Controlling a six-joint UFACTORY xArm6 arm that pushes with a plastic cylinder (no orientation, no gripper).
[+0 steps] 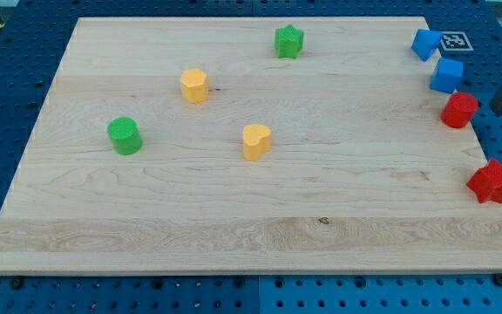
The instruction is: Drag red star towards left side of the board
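The red star [492, 181] lies at the board's right edge, toward the view's bottom right. My tip [501, 111] shows as a dark rod end at the view's right edge, just off the board. It is above the red star in the view and apart from it. It is close to the right of a rounded red block [459, 110].
A blue cube [447, 76] and another blue block [425, 44] sit near the top right corner, beside a black-and-white tag [453, 40]. A green star [289, 41], two yellow blocks [194, 85] [255, 141] and a green cylinder [125, 136] lie across the wooden board [234, 235].
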